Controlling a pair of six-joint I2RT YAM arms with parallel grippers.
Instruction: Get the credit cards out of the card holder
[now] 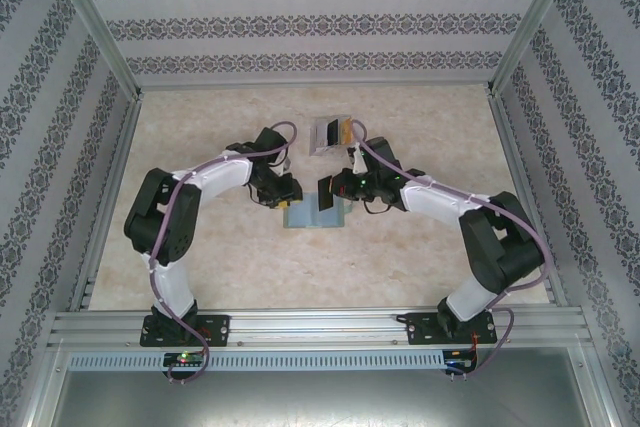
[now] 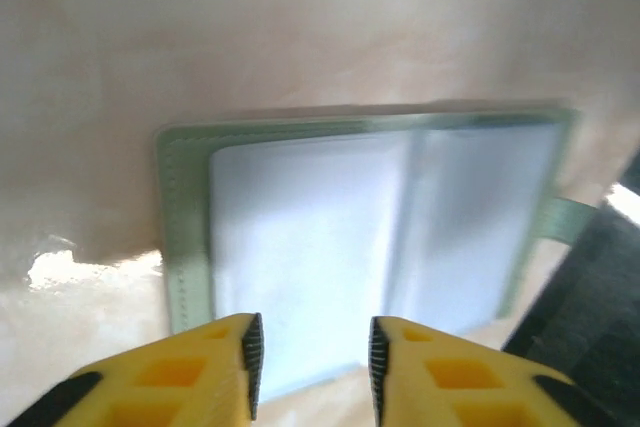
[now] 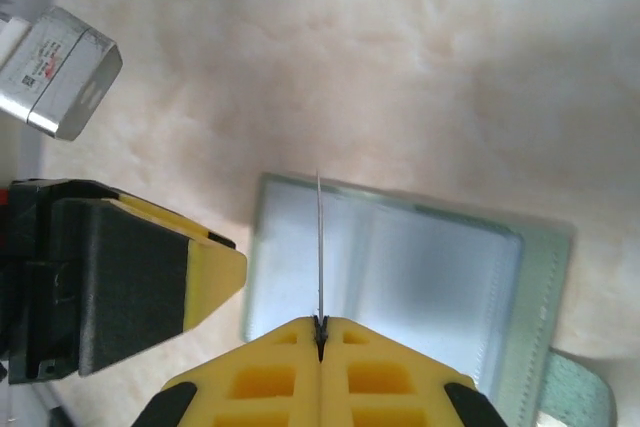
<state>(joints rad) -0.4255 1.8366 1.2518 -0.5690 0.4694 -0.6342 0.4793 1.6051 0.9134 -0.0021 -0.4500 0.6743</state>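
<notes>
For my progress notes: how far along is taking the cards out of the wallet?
Done: the grey-green bifold wallet lies open flat. In hand: the right gripper is shut on one thin card over it; the left gripper is open, empty. Left: putting that card down; the blurred pale pockets may hide more.

Both arms bent inward, left hand [image 2: 313, 347] with fingers parted (yellow tips), right hand [image 3: 321, 325] pinched shut

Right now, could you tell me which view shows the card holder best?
Left wrist: the card holder lies open, both pale pockets visible. Right wrist shows it partly hidden at the bottom; top external shows it small and partly covered.
</notes>
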